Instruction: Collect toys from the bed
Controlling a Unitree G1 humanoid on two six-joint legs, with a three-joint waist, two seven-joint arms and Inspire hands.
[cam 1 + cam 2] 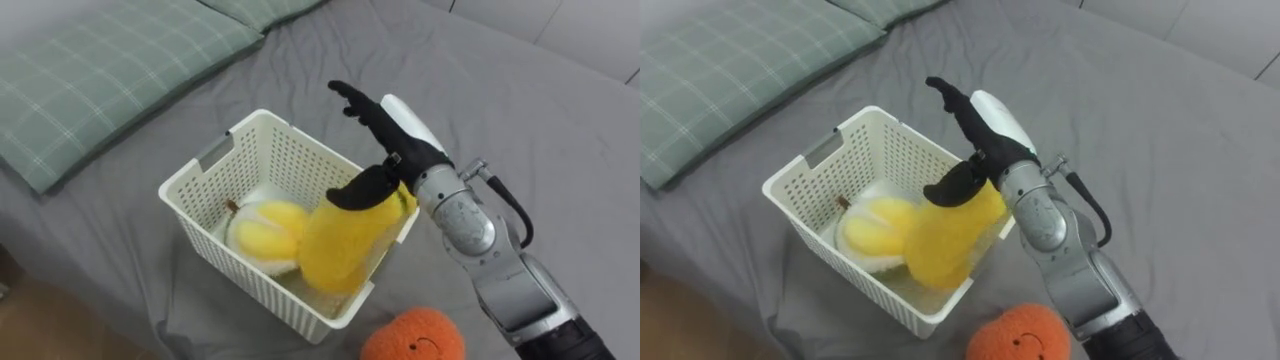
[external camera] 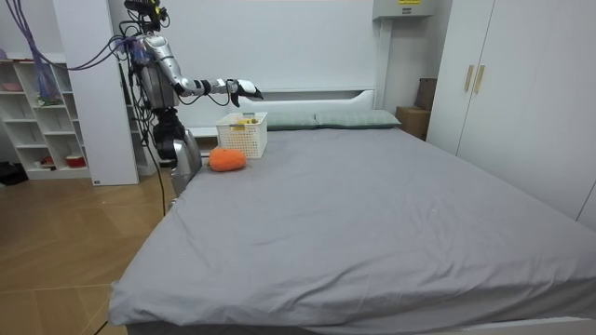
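A white slatted basket stands on the grey bed. My right hand hovers over its right rim, fingers straight and spread, so it is open. A yellow plush toy hangs just under the thumb, half inside the basket against the right wall. Another plush toy, yellow and white, lies on the basket floor. An orange round plush toy with a stitched smile sits on the sheet outside the basket, at its near right corner. In the room view I stand at the bed's side, arm stretched over the basket.
A green checked pillow lies at the left, a second one behind it. Grey sheet stretches wide to the right of the basket. The bed's edge runs along the lower left. White shelves stand behind me.
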